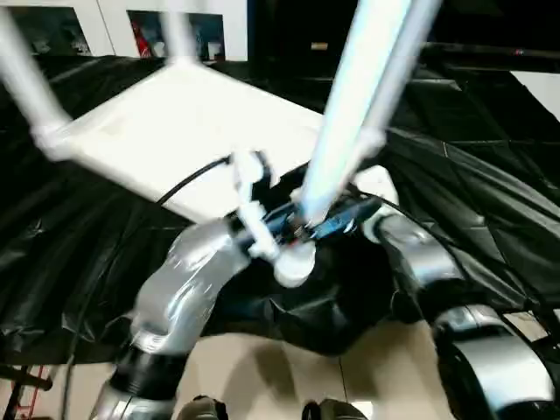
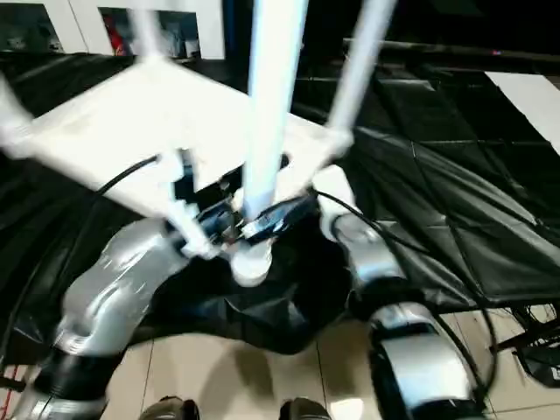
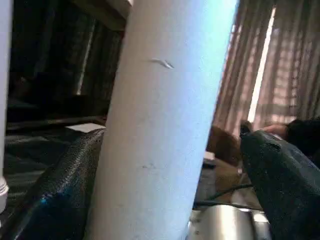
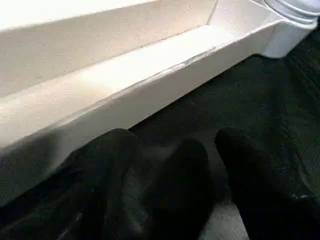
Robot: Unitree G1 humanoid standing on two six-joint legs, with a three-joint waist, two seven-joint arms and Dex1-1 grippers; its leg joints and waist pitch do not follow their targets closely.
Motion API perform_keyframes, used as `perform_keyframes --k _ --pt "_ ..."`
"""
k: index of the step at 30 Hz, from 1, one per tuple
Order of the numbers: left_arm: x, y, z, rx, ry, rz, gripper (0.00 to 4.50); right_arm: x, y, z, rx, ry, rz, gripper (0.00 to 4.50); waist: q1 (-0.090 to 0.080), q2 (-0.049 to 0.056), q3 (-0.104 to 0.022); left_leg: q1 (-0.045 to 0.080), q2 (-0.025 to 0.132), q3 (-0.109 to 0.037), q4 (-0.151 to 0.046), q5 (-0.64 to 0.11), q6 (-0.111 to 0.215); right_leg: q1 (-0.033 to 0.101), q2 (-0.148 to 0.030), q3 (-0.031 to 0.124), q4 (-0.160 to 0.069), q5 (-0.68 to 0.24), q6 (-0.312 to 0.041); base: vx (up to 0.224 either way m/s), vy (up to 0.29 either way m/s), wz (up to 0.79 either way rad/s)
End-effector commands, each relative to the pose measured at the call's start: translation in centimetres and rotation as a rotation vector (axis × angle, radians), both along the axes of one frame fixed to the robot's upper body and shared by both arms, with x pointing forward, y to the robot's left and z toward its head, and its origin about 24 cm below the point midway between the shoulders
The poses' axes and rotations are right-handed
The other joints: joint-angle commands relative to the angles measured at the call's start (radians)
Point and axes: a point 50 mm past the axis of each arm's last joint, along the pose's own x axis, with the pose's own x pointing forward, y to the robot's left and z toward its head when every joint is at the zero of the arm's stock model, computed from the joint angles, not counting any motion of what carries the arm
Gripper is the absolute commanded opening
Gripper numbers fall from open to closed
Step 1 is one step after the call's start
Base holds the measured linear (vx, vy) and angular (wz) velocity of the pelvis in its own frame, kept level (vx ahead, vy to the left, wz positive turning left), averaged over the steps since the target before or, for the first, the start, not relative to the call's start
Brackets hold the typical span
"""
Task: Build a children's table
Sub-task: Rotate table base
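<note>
The children's table's white tabletop point(image 1: 175, 131) lies upside down on the black-draped work table. White legs stand in its left point(image 1: 26, 83), far point(image 1: 179, 35) and right point(image 2: 359, 70) corner sockets. A fourth leg point(image 2: 273, 96) rises tilted from the near corner, its lower end point(image 1: 293, 262) just below my left gripper point(image 1: 302, 223). That gripper is open around this leg; one finger point(image 3: 55, 195) lies against the tube, the other point(image 3: 285, 185) stands apart from it. My right gripper point(image 4: 175, 150) is open over the black cloth, close beside the tabletop's rim point(image 4: 125, 100), holding nothing.
Black plastic sheeting point(image 1: 490, 175) covers the work table and hangs over its near edge. Below that edge is a tiled floor point(image 2: 262, 376) with my feet on it. A corner socket point(image 4: 285, 30) sits at the end of the rim by my right gripper.
</note>
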Motion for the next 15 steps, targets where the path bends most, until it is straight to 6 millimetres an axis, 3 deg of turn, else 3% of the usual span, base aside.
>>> perform_keyframes --k 1,5,15 --pt "-0.1 -1.3 0.1 0.027 -0.024 -0.033 4.48 0.2 2.2 0.9 0.018 -0.037 0.103 3.16 0.014 0.004 -0.085 0.019 0.054 -0.018 -0.067 0.01 0.096 0.057 -0.07 0.038 -0.048 0.18 -0.345 0.0 0.0 0.0" --pt "0.7 -1.5 0.1 0.047 -0.048 0.003 4.48 0.1 3.2 0.8 0.024 -0.036 0.135 3.16 0.02 0.005 -0.09 0.02 0.054 -0.017 -0.064 0.031 0.106 0.058 -0.069 0.037 -0.043 0.219 -0.356 0.0 0.0 0.0" --pt "1.9 -1.6 -0.4 0.082 -0.065 0.075 4.48 -0.1 5.3 1.0 0.078 -0.026 0.228 3.16 0.019 -0.001 -0.091 0.019 0.057 -0.019 -0.069 -0.014 0.094 0.059 -0.074 0.036 -0.049 0.146 -0.35 0.0 0.0 0.0"
